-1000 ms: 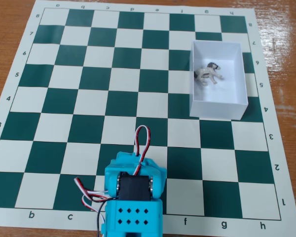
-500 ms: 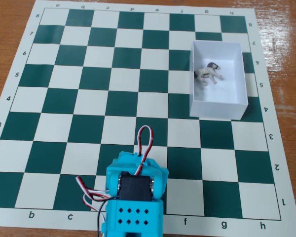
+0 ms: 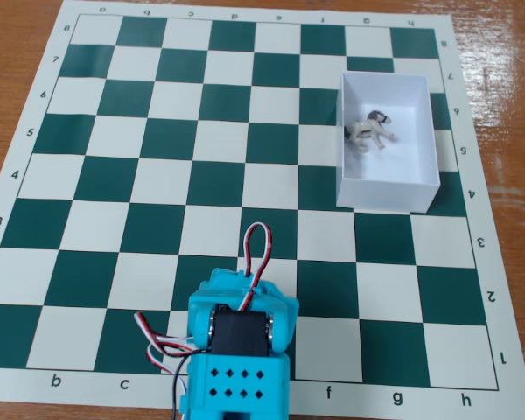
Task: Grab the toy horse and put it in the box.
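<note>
Looking for the fingers turns up nothing certain: only the turquoise arm [image 3: 236,350] shows at the bottom edge of the fixed view, folded low over the near rows of the chessboard, with its black motor block facing the camera and a loop of red and white wires [image 3: 255,254] arching up from its top. Whether the fingers are wide or narrow I cannot tell, because the arm's own body hides them. They carry nothing that can be seen.

Further out, the chessboard mat [image 3: 157,175] lies flat on the wooden worktop [image 3: 17,35], and most of its squares are bare. The arm sits well apart from the box, which suggests a resting pose, tucked back so that it hides only a few near squares of the board.

Toward the upper right stands the box [image 3: 387,194], white and open-topped, covering a few squares near the mat's right edge. Inside it lies the toy horse [image 3: 371,129], tipped on its side on the box floor near the far left wall, dark head pointing right. Its sideways lie fits a drop from above rather than a careful setting down. Judged from this, the task looks finished.
</note>
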